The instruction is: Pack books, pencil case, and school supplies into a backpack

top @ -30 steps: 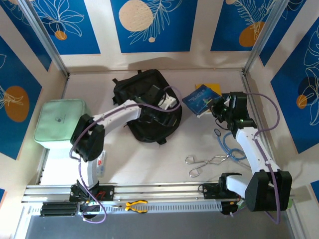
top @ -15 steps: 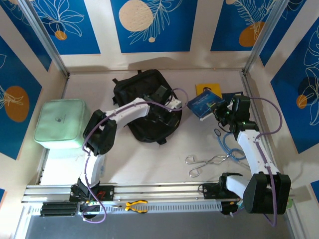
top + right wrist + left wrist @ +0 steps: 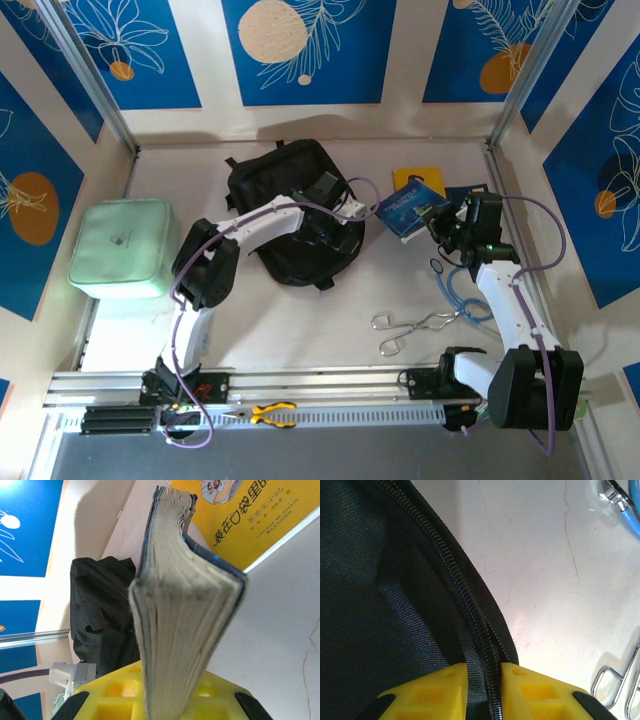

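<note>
Left wrist: left tool [image 3: 484,682] pinches the woven backpack [image 3: 375,610]; right wrist: right tool [image 3: 167,695] clamps a rough-paged book [image 3: 180,605].

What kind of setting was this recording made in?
Probably a purpose-built robot test cell rather than a real classroom: a pale table boxed in by blue patterned wall panels, aluminium frame posts, and a mounting rail along the near edge.

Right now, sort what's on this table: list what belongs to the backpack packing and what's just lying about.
For the job: backpack, zip edge pinched in the left gripper; blue book, held in the right gripper; yellow book.
Lying about: metal tongs; yellow-handled pliers; blue stethoscope; mint-green pouch, role unclear.
</note>
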